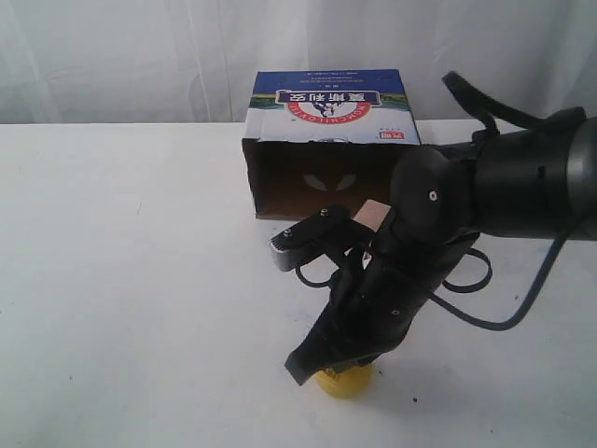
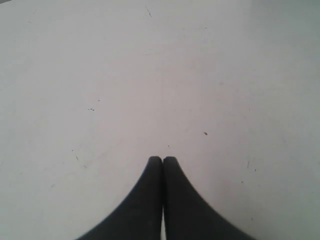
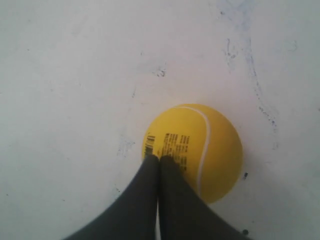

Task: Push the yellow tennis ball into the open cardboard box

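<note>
Exterior view: a wooden block (image 1: 376,216) sits at the box (image 1: 331,121) mouth, the right arm (image 1: 485,196) between it and the ball (image 1: 343,382). The right end effector (image 3: 159,159), pinched together, may or may not be touching the ball; the left end effector (image 2: 162,160) is likewise together.

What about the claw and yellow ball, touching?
Cannot tell. Right wrist view: shut right gripper overlaps the yellow tennis ball; exterior view hides the meeting point.
</note>
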### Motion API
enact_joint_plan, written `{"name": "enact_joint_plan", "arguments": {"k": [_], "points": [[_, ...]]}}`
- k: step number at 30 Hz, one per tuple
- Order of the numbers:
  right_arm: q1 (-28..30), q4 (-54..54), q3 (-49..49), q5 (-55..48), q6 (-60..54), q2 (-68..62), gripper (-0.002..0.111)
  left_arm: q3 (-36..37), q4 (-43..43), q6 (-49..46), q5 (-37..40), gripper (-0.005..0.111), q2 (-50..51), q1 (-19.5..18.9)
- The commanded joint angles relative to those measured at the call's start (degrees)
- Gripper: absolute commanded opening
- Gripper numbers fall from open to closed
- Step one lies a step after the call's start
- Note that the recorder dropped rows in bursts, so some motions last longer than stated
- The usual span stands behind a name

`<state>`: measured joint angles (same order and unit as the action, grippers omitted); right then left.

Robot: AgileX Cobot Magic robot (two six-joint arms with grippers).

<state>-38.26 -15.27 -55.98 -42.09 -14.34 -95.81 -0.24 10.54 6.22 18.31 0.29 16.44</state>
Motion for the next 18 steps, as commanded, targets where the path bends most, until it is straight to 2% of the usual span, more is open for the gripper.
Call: {"name": "enact_joint_plan", "arguments": {"k": [1, 10, 13, 18], "points": [[0.05, 1.00, 0.17, 0.38, 0.15, -1.56, 0.000, 0.24, 0.18, -0.13, 0.81, 0.000, -0.29, 0.29], [0.05, 1.44, -3.36, 4.50, -0.95, -1.65, 0.000, 0.24, 0.18, -0.13, 0.81, 0.000, -0.29, 0.29], [-0.52, 6.09, -10.42, -0.71, -0.65, -1.65, 0.000, 0.24, 0.18, -0.13, 0.81, 0.000, -0.29, 0.29], [-0.52, 12.96, -11.92, -7.31, 2.34, -0.93, 0.000, 0.24, 0.18, -0.13, 0.81, 0.000, -0.29, 0.29]]}}
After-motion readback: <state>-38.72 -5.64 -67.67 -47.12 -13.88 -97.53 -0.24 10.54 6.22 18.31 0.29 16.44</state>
